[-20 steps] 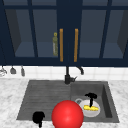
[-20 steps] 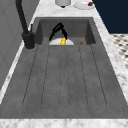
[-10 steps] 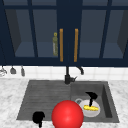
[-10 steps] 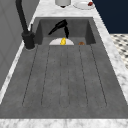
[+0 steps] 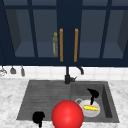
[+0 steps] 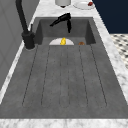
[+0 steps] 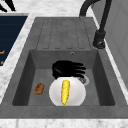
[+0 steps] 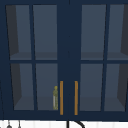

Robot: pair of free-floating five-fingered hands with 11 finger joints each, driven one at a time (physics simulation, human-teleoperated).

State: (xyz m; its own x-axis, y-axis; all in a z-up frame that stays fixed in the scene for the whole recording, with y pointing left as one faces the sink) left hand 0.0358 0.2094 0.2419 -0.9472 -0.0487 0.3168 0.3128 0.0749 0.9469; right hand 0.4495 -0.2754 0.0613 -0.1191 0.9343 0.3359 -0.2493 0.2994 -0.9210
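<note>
My right hand (image 5: 92,94) hovers open over the sink basin, its straight fingers pointing towards the back wall and only its thumb down at a white plate (image 5: 96,113). A yellow corn cob (image 5: 91,108) lies on that plate. In the right side view this hand (image 7: 67,69) is just behind the plate (image 7: 76,96) and corn cob (image 7: 65,91), above them and apart. From the left side it (image 6: 62,19) hangs above the basin's far end, over the corn cob (image 6: 63,41). My left hand (image 5: 38,117) floats open at the drainboard's front left corner and appears again (image 7: 7,5) in the right side view.
A big red ball (image 5: 67,115) sits at the sink's front edge. A small brown lump (image 7: 39,88) lies on the basin floor beside the plate. The black faucet (image 5: 67,76) stands behind the sink. A bottle (image 5: 55,45) stands in the glass-door cabinet. More dishes (image 6: 83,4) sit on the counter.
The right hand has risen clearly, up and away from the plate. The left hand, plate and corn cob have stayed where they were.
</note>
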